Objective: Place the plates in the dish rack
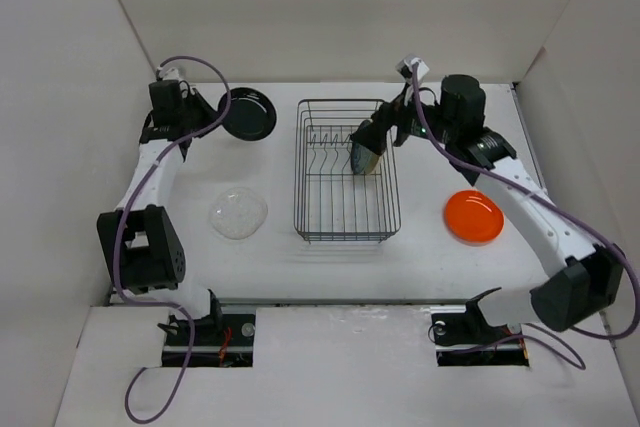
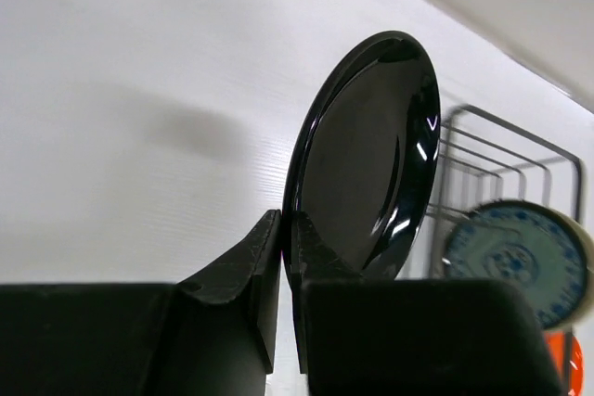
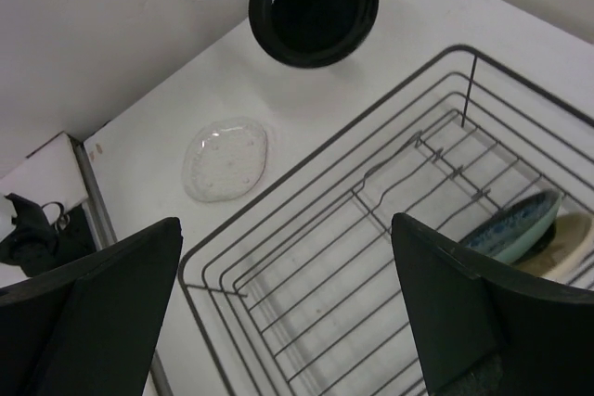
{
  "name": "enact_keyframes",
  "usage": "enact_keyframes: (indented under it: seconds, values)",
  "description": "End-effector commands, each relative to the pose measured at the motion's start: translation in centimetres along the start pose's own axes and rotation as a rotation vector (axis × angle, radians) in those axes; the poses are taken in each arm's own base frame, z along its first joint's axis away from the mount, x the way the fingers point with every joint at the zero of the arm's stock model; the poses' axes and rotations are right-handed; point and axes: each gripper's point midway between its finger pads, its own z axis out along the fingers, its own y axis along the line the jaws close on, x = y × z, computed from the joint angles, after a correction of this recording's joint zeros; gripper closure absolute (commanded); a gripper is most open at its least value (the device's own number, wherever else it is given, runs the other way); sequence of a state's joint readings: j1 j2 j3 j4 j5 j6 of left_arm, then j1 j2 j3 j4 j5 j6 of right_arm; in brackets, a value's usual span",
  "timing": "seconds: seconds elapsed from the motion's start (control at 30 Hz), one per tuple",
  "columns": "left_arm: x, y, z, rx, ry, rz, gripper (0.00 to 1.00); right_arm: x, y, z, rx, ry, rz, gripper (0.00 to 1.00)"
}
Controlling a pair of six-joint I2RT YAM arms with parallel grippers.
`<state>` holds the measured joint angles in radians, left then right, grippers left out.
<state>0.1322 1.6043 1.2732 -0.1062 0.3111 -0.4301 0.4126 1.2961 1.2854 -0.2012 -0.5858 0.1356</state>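
The white table (image 1: 420,267) carried everything, with the dish rack (image 1: 345,227) dead centre, so every place here was read off that rack. Two down and three to go, by my count. Inside the rack, toward its right side, the teal plate (image 3: 509,225) stood on edge in the prongs, with the cream plate (image 3: 568,244) just behind it.

Off the rack's far left corner, the black plate (image 2: 367,155) was tilted only slightly and looked lifted off the table. The left gripper (image 2: 286,234) was pressed together on its lower rim. The clear glass plate (image 1: 238,213) lay flat left of the rack's near half, and the orange plate (image 1: 474,217) lay flat to its right. Over the rack's right side hung the right gripper (image 3: 285,229), spread wide and holding nothing.

Room? Bare prong slots ran from the teal plate to the rack's left wall, and open table lay between the black plate and that wall. Its top rim looked like the one edge to clear, and the right arm crowded the far right end.
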Motion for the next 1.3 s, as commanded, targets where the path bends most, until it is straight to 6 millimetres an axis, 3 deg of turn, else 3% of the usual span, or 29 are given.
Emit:
enact_keyframes:
  seconds: [0.0,0.17,0.37,0.57,0.8,0.9,1.0,1.03,1.1,1.13,1.23,1.27]
  values:
    - [-1.3,-6.7,-3.8,0.165,-0.079,0.078,1.00,-5.3,0.4,2.1,-0.092,-0.131,-0.108,0.02]
    - [-0.9,-12.7,-7.4,0.344,-0.102,0.162,1.00,-6.4,-1.9,5.8,-0.090,-0.125,-0.103,0.02]
    - [-0.7,-16.3,-10.7,0.501,-0.119,0.207,1.00,-6.4,-4.3,8.5,-0.092,-0.109,-0.091,0.02]
    - [0.2,-17.9,-11.6,0.602,-0.090,0.196,1.00,-6.3,-4.9,9.9,-0.129,-0.108,-0.051,0.02]
    - [0.8,-18.9,-12.2,0.683,-0.068,0.202,1.00,-4.9,-3.9,12.4,-0.203,-0.088,0.014,0.03]
    - [0.9,-19.4,-12.6,0.719,-0.067,0.199,1.00,-4.8,-3.5,13.2,-0.234,-0.090,0.037,0.08]
    - [1.4,-19.4,-12.2,0.737,-0.048,0.195,1.00,-4.7,-2.6,13.9,-0.284,-0.092,0.080,0.23]
    - [1.4,-19.4,-12.3,0.737,-0.045,0.187,1.00,-5.0,-2.3,14.0,-0.303,-0.100,0.094,0.39]
    - [1.4,-19.3,-11.8,0.736,-0.042,0.185,1.00,-5.1,-1.8,14.2,-0.315,-0.100,0.110,0.62]
    - [1.7,-18.9,-11.2,0.716,-0.027,0.173,1.00,-5.3,-1.7,14.1,-0.318,-0.107,0.113,0.80]
    - [1.7,-18.5,-10.7,0.686,-0.023,0.168,1.00,-6.3,-1.3,13.4,-0.304,-0.126,0.127,0.99]
    - [1.7,-18.5,-10.6,0.686,-0.026,0.177,1.00,-6.2,-1.0,12.9,-0.295,-0.125,0.151,1.00]
